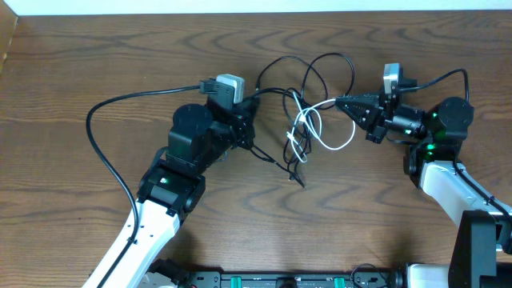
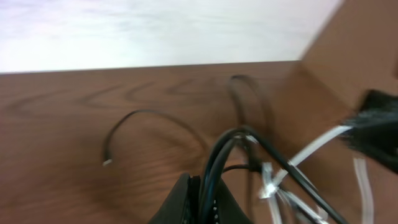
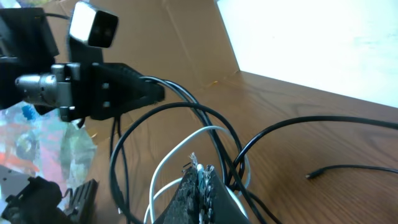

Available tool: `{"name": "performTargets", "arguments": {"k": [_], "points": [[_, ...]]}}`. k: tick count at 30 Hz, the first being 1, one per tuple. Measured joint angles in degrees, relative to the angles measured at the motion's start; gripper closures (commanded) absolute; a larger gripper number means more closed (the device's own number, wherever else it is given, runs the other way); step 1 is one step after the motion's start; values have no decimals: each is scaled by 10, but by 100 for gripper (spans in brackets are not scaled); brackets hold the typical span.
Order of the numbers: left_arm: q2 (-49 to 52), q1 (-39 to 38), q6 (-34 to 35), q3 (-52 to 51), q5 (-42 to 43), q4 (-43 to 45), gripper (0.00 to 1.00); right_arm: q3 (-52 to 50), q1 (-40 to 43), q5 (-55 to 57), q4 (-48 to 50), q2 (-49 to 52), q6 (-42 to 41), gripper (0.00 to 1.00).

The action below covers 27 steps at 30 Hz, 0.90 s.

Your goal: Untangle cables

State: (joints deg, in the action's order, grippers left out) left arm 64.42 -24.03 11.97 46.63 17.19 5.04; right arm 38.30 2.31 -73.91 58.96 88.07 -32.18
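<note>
Cables (image 1: 300,120) hang in one knot above the table (image 1: 96,48), black cables (image 1: 328,54) looping over a white cable (image 1: 318,107). The knot is strung right between the two claws, and its long axis runs far side to near side, across the line joining the arms. Left gripper (image 1: 251,108) is clenched on black cables and right gripper (image 1: 340,102) is clamped on the white cable opposite, neither clearly nearer. The next pull looks like it should go sideways, claws apart — the risk is the knot cinching tighter instead of opening.
</note>
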Motion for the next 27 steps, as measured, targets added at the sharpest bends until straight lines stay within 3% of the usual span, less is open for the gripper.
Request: {"name": "performTargets", "arguments": {"k": [5,13,27], "points": [[0,0,-8,0,61,8,92,0,-8,11,0,0,-6,99],[28,0,-15,0,84,19,92,0,-41,19,55,0,-12,99],[74,0,-15,0,-8,-2,92,0,-33,15,104,0,-60,99]]}}
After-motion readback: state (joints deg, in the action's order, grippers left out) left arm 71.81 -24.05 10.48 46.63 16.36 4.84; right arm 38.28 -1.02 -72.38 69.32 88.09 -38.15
